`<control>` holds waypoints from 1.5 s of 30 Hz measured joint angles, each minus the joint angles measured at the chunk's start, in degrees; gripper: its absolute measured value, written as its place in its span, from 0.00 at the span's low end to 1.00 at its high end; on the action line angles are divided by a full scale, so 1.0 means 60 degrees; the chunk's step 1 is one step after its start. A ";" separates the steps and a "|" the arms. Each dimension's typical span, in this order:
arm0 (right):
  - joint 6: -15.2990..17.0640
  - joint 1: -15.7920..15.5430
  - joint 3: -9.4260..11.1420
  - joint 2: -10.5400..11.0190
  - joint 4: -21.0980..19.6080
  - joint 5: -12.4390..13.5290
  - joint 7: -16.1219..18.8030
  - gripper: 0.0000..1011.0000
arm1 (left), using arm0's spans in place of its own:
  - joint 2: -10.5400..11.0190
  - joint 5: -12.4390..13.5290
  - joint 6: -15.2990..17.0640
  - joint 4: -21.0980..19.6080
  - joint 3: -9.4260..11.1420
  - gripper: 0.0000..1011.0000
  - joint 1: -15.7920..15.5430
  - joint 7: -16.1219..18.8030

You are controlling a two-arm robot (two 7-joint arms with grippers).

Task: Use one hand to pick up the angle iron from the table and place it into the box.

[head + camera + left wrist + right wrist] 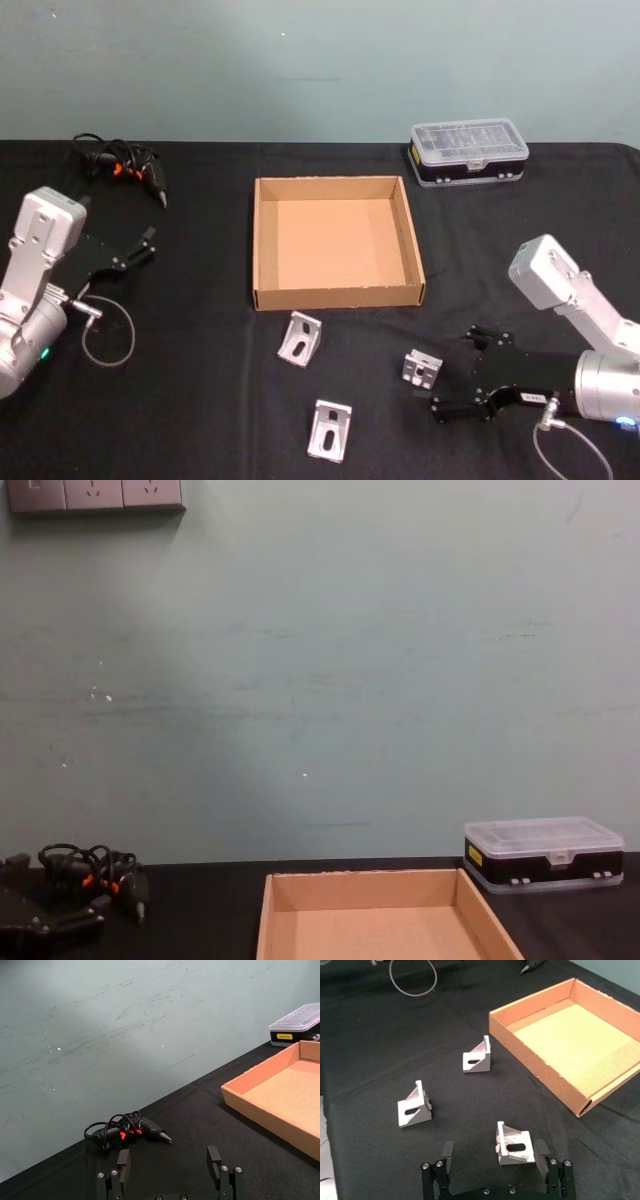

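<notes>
Three silver angle irons lie on the black table (200, 400) in front of the tan cardboard box (335, 243): one near the box's front left corner (300, 339), one closer to me (330, 430), one to the right (421, 368). My right gripper (455, 372) is low at the table with its fingers open on either side of the right angle iron (514, 1144). That piece stands nearer one finger (542, 1150) and I see no contact. The box (570, 1045) is empty. My left gripper (138, 250) rests open at the table's left, holding nothing.
A clear-lidded black plastic case (468, 152) stands behind the box at the right. A black corded tool with orange marks (125, 165) lies at the back left. A loop of cable (108, 335) lies by the left arm.
</notes>
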 joint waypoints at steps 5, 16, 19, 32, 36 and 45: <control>0.0038 0.0155 -0.0190 -0.0162 0.0194 -0.0181 -0.0010 0.99 | 0.0000 0.0000 0.0000 0.0000 -0.0001 0.99 0.0000 0.0000; 0.0053 0.0461 -0.0450 -0.0457 0.0539 -0.0566 -0.0002 0.99 | 0.0000 0.0000 0.0000 0.0000 0.0000 0.99 0.0000 0.0000; 0.0053 0.0509 -0.0469 -0.0524 0.0624 -0.0623 -0.0002 0.99 | 0.0000 0.0000 0.0000 0.0000 0.0000 0.99 0.0000 0.0000; 0.0040 0.0517 -0.0426 -0.0702 0.0751 -0.0752 -0.0066 0.81 | 0.0000 0.0000 0.0000 0.0000 -0.0001 0.99 0.0000 0.0000; 0.0001 0.0497 -0.0405 -0.0735 0.0784 -0.0772 -0.0062 0.70 | 0.0000 0.0000 0.0000 0.0000 0.0000 0.99 0.0000 0.0000; -0.0115 0.0421 -0.0368 -0.0773 0.0856 -0.0814 -0.0034 0.40 | 0.0000 0.0000 0.0000 0.0000 -0.0001 0.99 -0.0001 0.0000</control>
